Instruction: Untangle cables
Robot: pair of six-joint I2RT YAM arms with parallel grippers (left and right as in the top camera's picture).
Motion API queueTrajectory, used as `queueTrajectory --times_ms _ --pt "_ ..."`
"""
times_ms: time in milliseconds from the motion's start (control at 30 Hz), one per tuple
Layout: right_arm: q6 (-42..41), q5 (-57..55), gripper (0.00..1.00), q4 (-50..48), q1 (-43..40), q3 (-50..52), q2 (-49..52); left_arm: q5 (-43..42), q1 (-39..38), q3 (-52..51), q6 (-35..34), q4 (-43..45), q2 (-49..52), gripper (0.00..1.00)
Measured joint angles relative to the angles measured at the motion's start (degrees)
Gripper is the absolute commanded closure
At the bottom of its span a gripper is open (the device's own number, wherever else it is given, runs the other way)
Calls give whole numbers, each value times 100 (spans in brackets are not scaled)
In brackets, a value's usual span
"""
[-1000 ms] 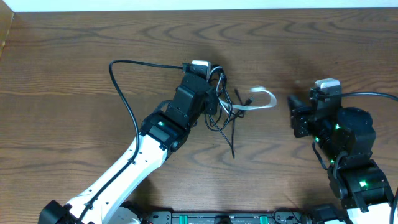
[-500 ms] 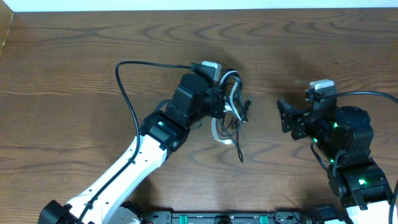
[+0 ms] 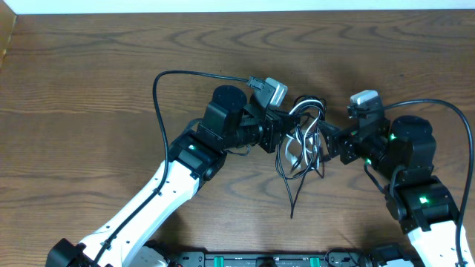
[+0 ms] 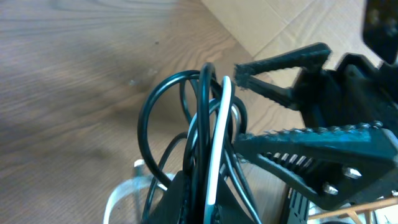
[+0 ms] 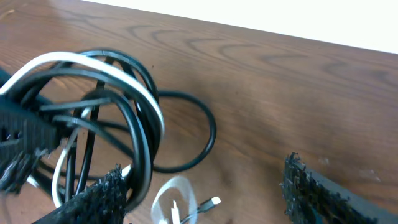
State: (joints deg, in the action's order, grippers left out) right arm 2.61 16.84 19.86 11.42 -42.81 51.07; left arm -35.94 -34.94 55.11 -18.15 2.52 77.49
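Note:
The cables [image 3: 306, 141] are a looped bundle of thin black and white cords at the table's middle. My left gripper [image 3: 284, 137] is shut on the bundle's left side and holds it up. In the left wrist view the jaws [image 4: 208, 190] pinch black and white strands [image 4: 214, 124]. My right gripper [image 3: 328, 145] is open right beside the bundle. In the right wrist view [image 5: 204, 168] its left finger sits against the black loops [image 5: 140, 118]. A white flat loop with a plug end [image 5: 180, 199] hangs from the bundle between the fingers.
A loose black cord tail [image 3: 295, 196] hangs from the bundle toward the table's front. The left arm's thick black cable [image 3: 159, 96] arcs over the table at the left. The wooden table [image 3: 89, 67] extends to the back and left.
My left gripper has carried the bundle to the right and turned it toward the right arm. My right gripper has moved left up to the bundle, jaws open.

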Motion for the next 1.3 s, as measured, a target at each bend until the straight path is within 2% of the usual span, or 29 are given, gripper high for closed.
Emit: queueTrajectory --times_ms 133,233,333,767,800,900,1033,1133,1300 --pt "37 247 30 -208 2 0 186 -105 0 0 0 9 0 92" --pt "74 393 71 -256 2 0 334 -133 0 0 0 9 0 92" --pt "92 573 98 -267 11 0 424 -153 -7 0 0 11 7 92" --pt "76 551 97 -302 -7 0 463 439 -9 0 15 -24 9 92" --pt "76 573 94 -332 -7 0 463 442 -7 0 15 -33 9 92" --pt "81 686 75 -400 -7 0 466 407 -7 0 15 -55 9 92" --pt "107 822 64 -437 -7 0 466 70 -4 0 15 -50 9 92" --pt "101 881 65 -437 -7 0 466 -238 -4 0 17 -48 9 92" --pt "98 968 78 -450 -7 0 466 -592 -4 0 13 -11 9 92"
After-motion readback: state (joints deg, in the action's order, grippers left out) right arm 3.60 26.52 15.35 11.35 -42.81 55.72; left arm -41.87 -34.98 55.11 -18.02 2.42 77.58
